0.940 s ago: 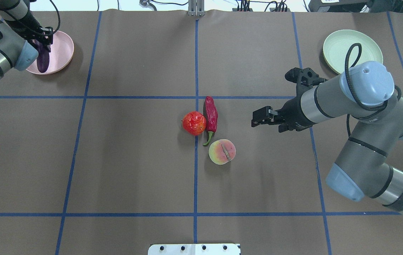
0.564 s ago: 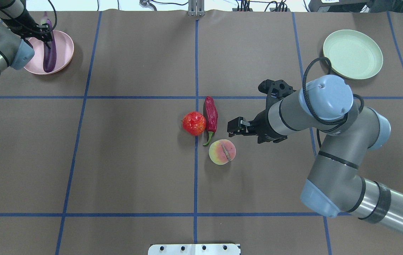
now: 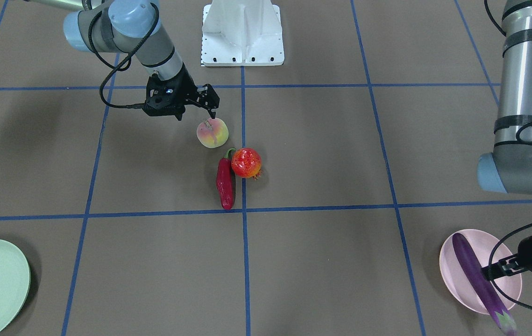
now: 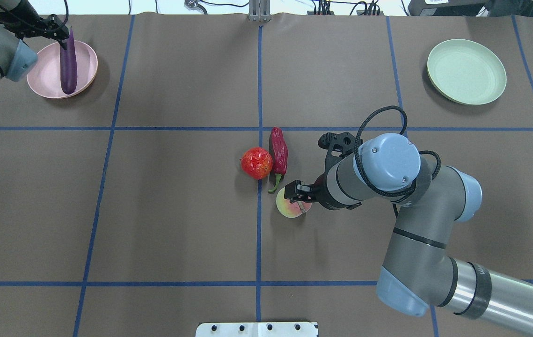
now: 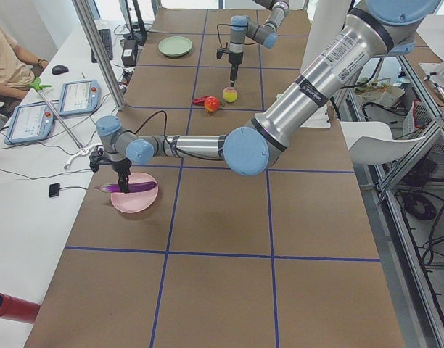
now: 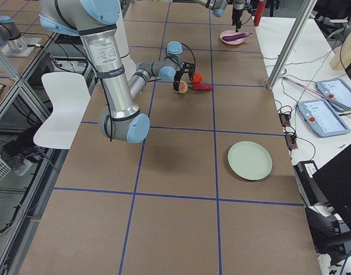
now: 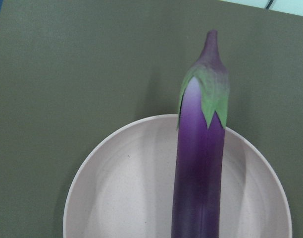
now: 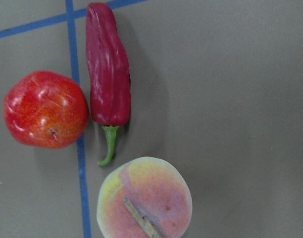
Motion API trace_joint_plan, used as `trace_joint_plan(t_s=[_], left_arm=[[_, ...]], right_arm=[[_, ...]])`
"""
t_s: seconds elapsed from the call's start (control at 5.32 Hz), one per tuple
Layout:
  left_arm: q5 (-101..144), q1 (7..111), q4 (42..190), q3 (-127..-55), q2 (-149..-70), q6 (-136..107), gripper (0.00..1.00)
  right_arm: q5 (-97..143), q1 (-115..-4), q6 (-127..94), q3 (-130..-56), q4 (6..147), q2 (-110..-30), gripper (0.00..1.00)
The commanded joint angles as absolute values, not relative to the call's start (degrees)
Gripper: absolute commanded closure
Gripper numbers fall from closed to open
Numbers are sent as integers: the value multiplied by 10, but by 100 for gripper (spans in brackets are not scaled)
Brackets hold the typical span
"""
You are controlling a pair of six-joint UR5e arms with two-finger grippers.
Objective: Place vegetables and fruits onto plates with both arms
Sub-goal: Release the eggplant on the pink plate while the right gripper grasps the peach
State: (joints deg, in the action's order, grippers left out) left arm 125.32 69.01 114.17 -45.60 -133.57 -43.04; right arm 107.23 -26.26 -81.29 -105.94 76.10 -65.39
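The right gripper has moved from beside the chili to right over the peach. Its jaws are spread wide and hold nothing. The peach sits on the table, close to the chili's stem.

The left gripper has slid back toward the far end of the eggplant. The eggplant lies across the pink plate. Its long side runs straight away from the robot. Its green cap points away too and sticks out past the far rim. The left jaws may be just letting go, but I cannot tell from here.

The chili also lies long-ways away from the robot, with its green stem pointing back at the robot. The pomegranate touches the chili's left side. The green plate is far off on the right.
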Motion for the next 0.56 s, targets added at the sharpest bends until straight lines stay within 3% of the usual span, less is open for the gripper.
trace_joint_plan(t_s=[0.0,0.38], left_arm=[[1257,690,1140,-480,-1334,-437,0],[1266,690,1139,-489,-1330,-438,0]], right_arm=[[1063,-255,-811,-1028,762,-641,0],[1064,-254,-815,-1020,759,-625,0]])
